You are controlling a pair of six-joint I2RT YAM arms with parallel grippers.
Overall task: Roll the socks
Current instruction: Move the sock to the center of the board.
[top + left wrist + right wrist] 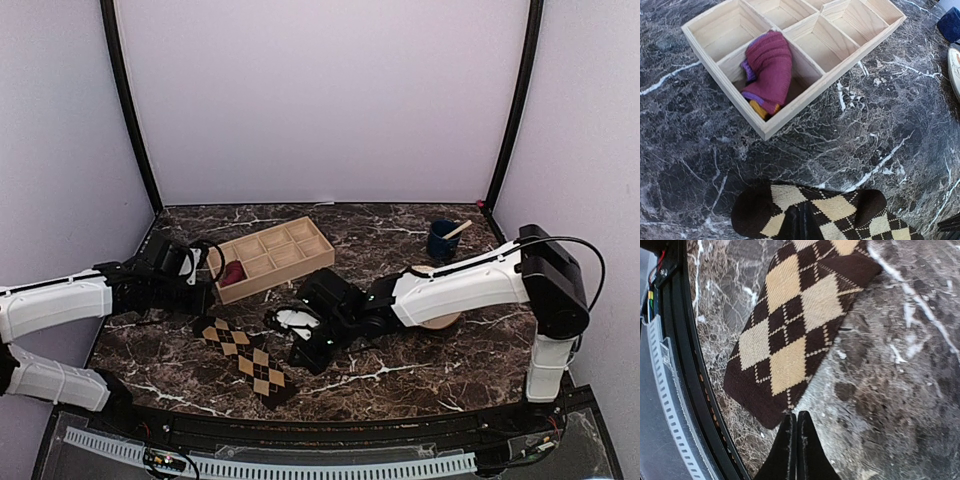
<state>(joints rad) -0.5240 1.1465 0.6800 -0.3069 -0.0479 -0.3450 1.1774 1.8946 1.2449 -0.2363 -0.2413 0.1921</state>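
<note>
Top view: brown sock [248, 362] lies flat on the near surface [420, 372], ready for rolling; red sock [232, 272] sits bunched in the tray's [272, 285] near-left box, prob. done. Left wrist: left end effector [799, 220] is shut tight, empty, over the brown sock's far end. Right wrist: right end effector [796, 436] is shut & empty too, tip at its near end.

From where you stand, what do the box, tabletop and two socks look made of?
The box looks like pale bare wood, grain showing, matte. The tabletop looks like dark marble with white veins, possibly a printed imitation. The red sock shows ribbed knit yarn; the diamond-patterned sock is a finer knit, stitches visible, soft and matte.
</note>
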